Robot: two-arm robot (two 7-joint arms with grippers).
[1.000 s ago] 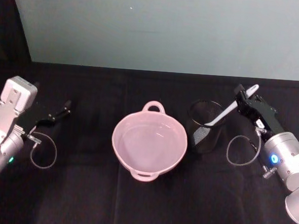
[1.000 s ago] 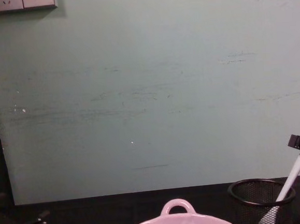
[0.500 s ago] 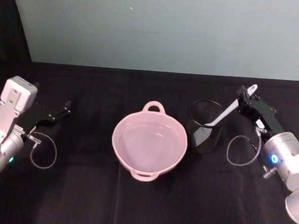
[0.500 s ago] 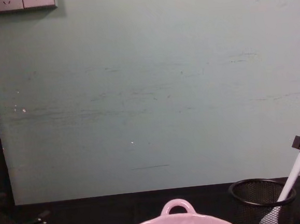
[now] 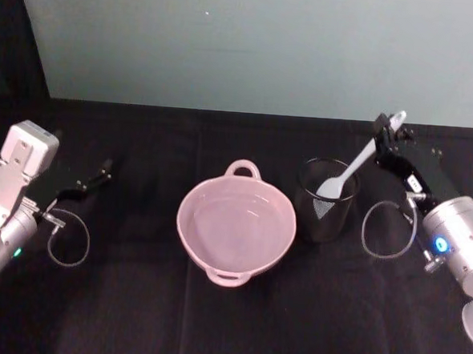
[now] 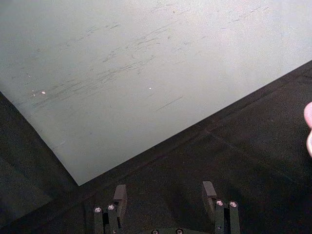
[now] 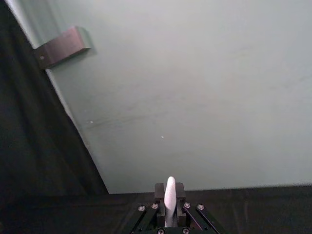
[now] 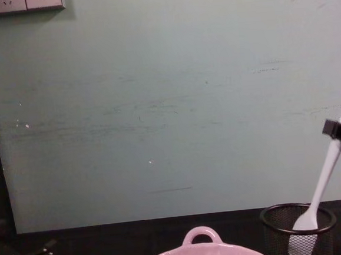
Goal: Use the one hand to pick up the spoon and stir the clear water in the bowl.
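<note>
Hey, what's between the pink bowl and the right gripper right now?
In the head view, the black mesh cup stands between the bowl and the right gripper, with the held spoon dipping into it.

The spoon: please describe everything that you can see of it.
The spoon is long, slim and white, plastic by its look, with a flat tapered blade and a hole at the handle's end. It stands tilted, with the handle end up and leaning toward the robot's right. The right gripper is shut on the upper handle. The blade dips into the black mesh cup; I cannot tell whether it touches the cup.
</note>
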